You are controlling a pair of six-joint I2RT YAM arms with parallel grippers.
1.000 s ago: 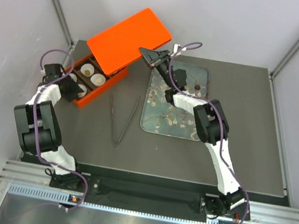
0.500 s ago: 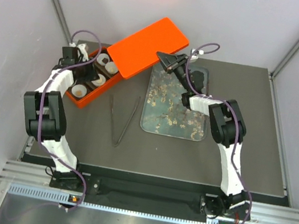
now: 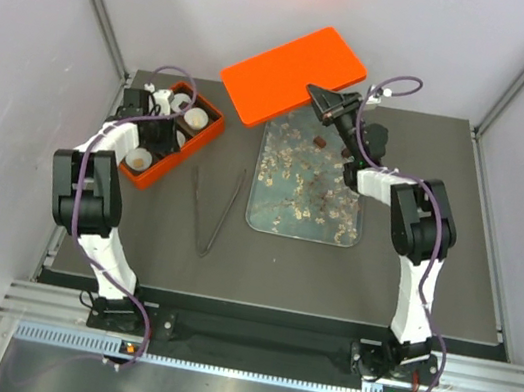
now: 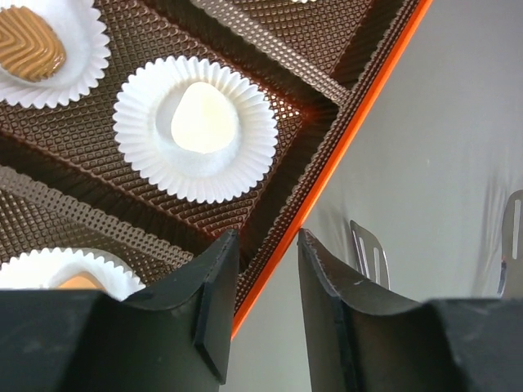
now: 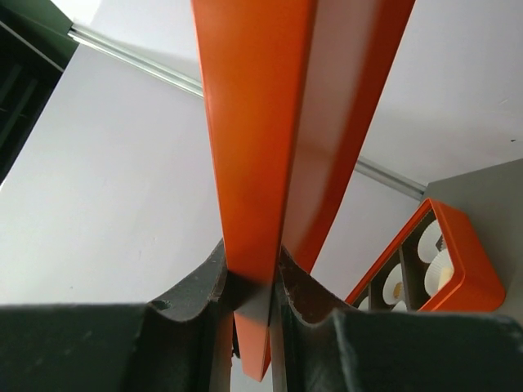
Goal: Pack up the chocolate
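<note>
The chocolate sits in white paper cups in the orange box (image 3: 205,135). In the left wrist view I see a cream piece (image 4: 203,120), a tan piece (image 4: 29,45) and part of another (image 4: 78,282). Two dark brown pieces lie on the glassy tray (image 3: 268,219). My left gripper (image 3: 160,109) hangs over the box's right side. Its jaws (image 4: 265,237) are slightly apart and hold nothing, above the orange rim (image 4: 327,175). My right gripper (image 3: 316,92) is shut on the edge of the orange lid (image 3: 293,75), held in the air behind the tray. The right wrist view shows the gripper (image 5: 252,261) pinching the lid (image 5: 270,122).
Metal tongs (image 3: 211,209) lie on the dark mat between the box and the tray; their tips show in the left wrist view (image 4: 369,251). The box also shows in the right wrist view (image 5: 470,282). Grey walls close in the far corners.
My right gripper has carried the lid to the right, uncovering the box. My left arm has swung from the box's left side to its right side.
</note>
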